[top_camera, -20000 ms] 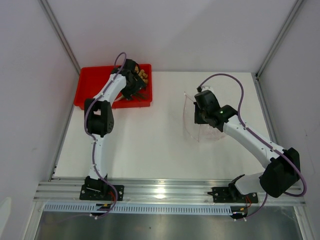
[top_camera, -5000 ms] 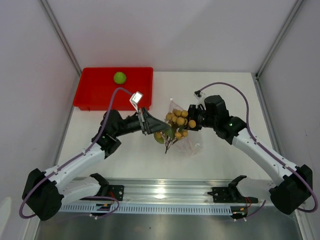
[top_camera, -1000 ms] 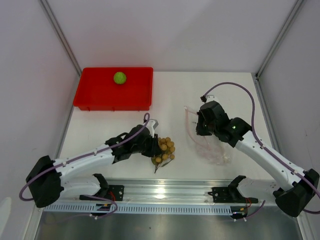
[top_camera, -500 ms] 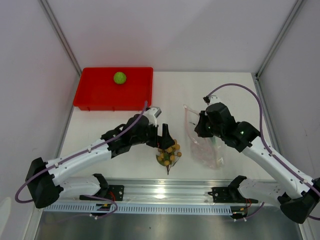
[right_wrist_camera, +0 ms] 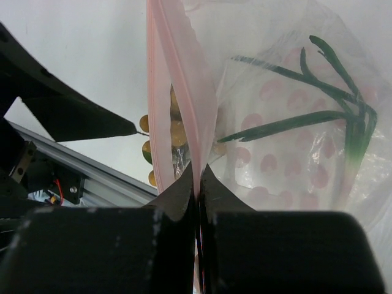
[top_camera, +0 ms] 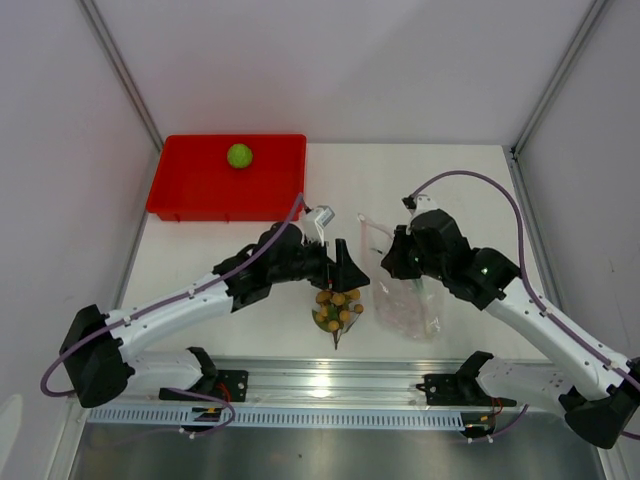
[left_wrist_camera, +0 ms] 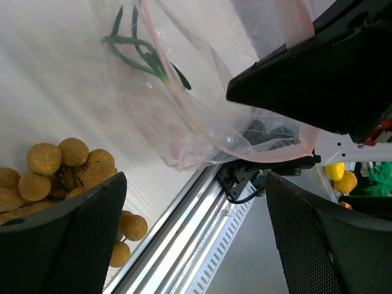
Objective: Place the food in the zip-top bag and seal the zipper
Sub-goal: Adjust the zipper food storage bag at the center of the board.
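The bunch of tan-brown fruits (top_camera: pixel 335 306) lies on the table near the front edge; it also shows in the left wrist view (left_wrist_camera: pixel 58 168). My left gripper (top_camera: pixel 345 270) hangs just above and behind it, open and empty (left_wrist_camera: pixel 195 184). The clear zip-top bag (top_camera: pixel 405 302) hangs to its right with the green leaf sprig (right_wrist_camera: pixel 306 116) inside. My right gripper (top_camera: pixel 392 262) is shut on the bag's pinkish zipper strip (right_wrist_camera: pixel 180 79) and holds the mouth up (right_wrist_camera: pixel 197 184). The lime-green fruit (top_camera: pixel 239 155) sits in the red tray.
The red tray (top_camera: pixel 190 195) stands at the back left. The metal rail (top_camera: pixel 330 378) runs along the table's front edge, just below the bunch and the bag. White walls close in both sides.
The left gripper has opened and let the bunch down on the table, then lifted toward the bag. The right gripper has shifted a little left, holding the bag.
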